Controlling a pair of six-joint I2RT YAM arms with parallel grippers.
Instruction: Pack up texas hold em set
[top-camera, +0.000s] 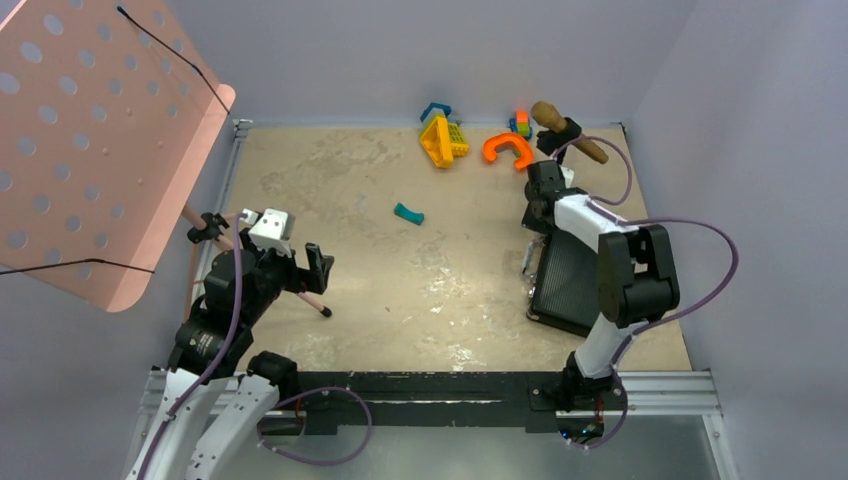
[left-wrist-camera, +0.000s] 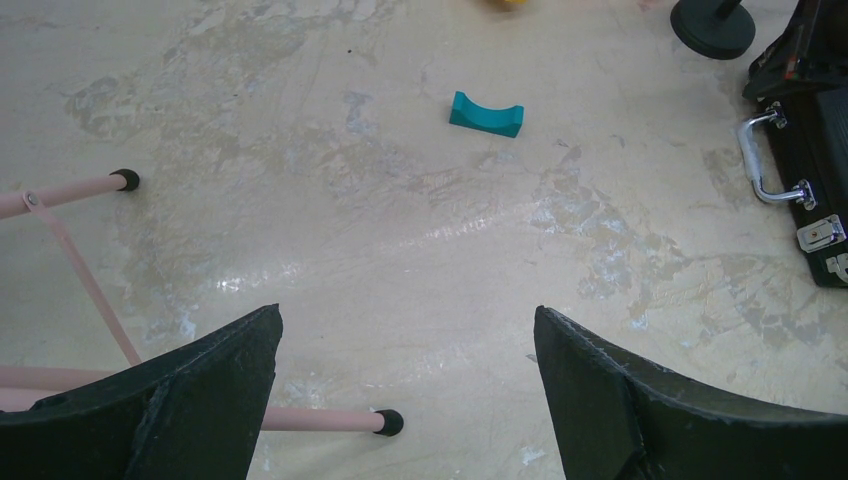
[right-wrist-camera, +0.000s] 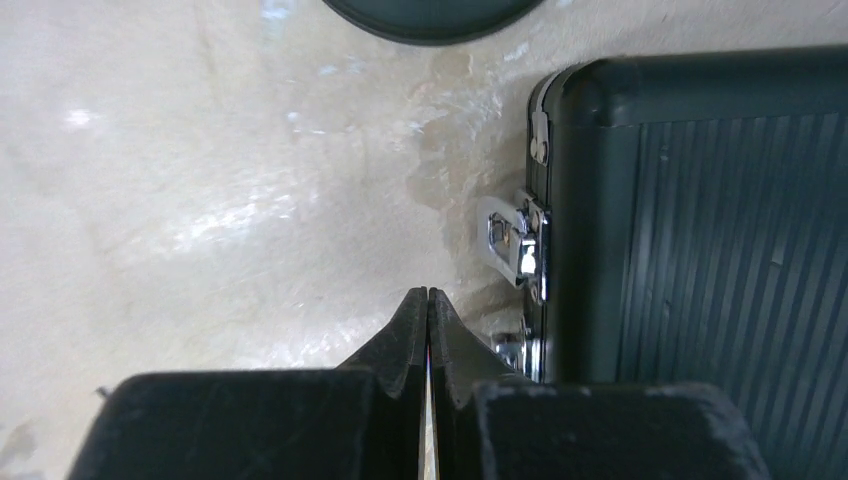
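Near left: left gripper (left-wrist-camera: 405, 320), jaws spread wide and holding nothing, above the table (top-camera: 350, 200). Near right: the texas hold em case (top-camera: 565, 280), lid shut, contents hidden. It has a black ribbed shell, with a silver latch (right-wrist-camera: 525, 250) and handle (left-wrist-camera: 760, 160) on its left edge. Right gripper (right-wrist-camera: 428, 295), fingers pressed together on nothing, just beside that latch. Middle: teal curved piece (top-camera: 408, 213). Far: yellow, orange and blue toys (top-camera: 445, 138).

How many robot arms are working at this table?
2. The left arm sits at the near left edge, beside the pink perforated stand. The right arm rises from the near right edge and reaches over the black case. None seems hidden.
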